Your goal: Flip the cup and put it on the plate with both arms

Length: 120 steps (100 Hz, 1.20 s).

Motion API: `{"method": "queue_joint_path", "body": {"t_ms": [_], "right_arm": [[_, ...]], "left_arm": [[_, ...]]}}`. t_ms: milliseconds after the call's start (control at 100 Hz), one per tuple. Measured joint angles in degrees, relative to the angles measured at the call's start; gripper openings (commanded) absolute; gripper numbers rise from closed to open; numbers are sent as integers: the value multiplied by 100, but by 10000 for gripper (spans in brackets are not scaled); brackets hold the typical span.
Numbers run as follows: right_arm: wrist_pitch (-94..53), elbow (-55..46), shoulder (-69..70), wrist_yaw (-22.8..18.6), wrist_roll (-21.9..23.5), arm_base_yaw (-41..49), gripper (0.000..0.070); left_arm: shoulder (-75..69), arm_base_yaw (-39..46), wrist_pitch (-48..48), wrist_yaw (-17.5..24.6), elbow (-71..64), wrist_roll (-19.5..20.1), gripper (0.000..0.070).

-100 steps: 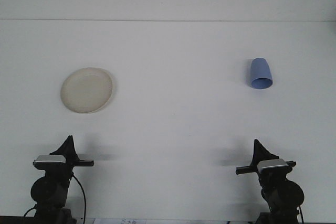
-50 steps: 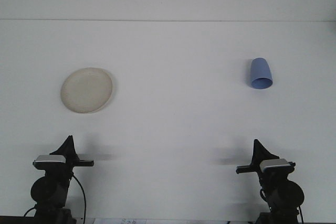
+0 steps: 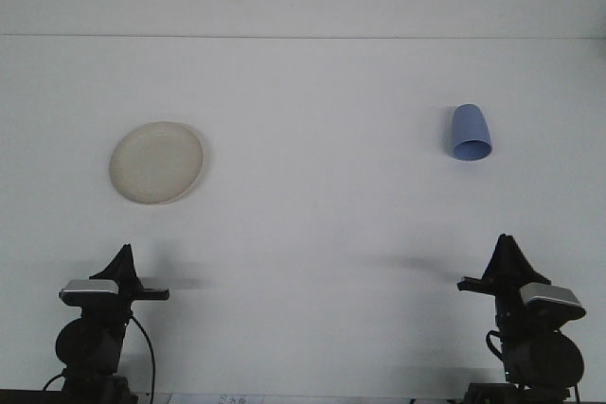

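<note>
The left gripper, resting low at the near table (image 3: 312, 234) edge, and the right gripper (image 3: 507, 245), raised higher, hold nothing; whether their fingers are parted, I cannot tell. The blue cup (image 3: 470, 132) lies far right, well apart from the plate (image 3: 156, 162) at left.

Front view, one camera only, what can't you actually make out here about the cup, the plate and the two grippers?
- Blue cup: small and far off, so its inside does not show.
- Left gripper and right gripper: dark silhouettes seen from behind; open or shut cannot be told.
- Both arm bases: cut off by the bottom edge.
- Plate: too pale and small to judge its rim depth or surface detail.
</note>
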Motion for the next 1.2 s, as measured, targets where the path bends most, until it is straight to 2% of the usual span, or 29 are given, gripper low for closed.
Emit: {"method": "queue_joint_path", "body": {"t_ms": [30, 60, 220, 400, 680, 900, 1130, 1200], "right_arm": [[0, 223, 197, 0, -46, 0, 438], [-7, 433, 424, -4, -103, 0, 461], [-302, 1462, 1847, 9, -763, 0, 461], [39, 1996, 3480, 409, -1718, -11, 461], [1276, 1982, 5630, 358, -2116, -378, 461], [2592, 1982, 6942, -516, -2284, -885, 460], [3689, 2063, 8266, -1088, -2308, -1335, 460], [3753, 2234, 8609, -1137, -2308, -1423, 460]], "left_arm": [[0, 0, 0, 2, 0, 0, 15], [0, 0, 0, 2, 0, 0, 15], [0, 0, 0, 2, 0, 0, 15], [0, 0, 0, 0, 0, 0, 15], [0, 0, 0, 2, 0, 0, 15], [0, 0, 0, 2, 0, 0, 15], [0, 0, 0, 2, 0, 0, 15], [0, 0, 0, 2, 0, 0, 15]]}}
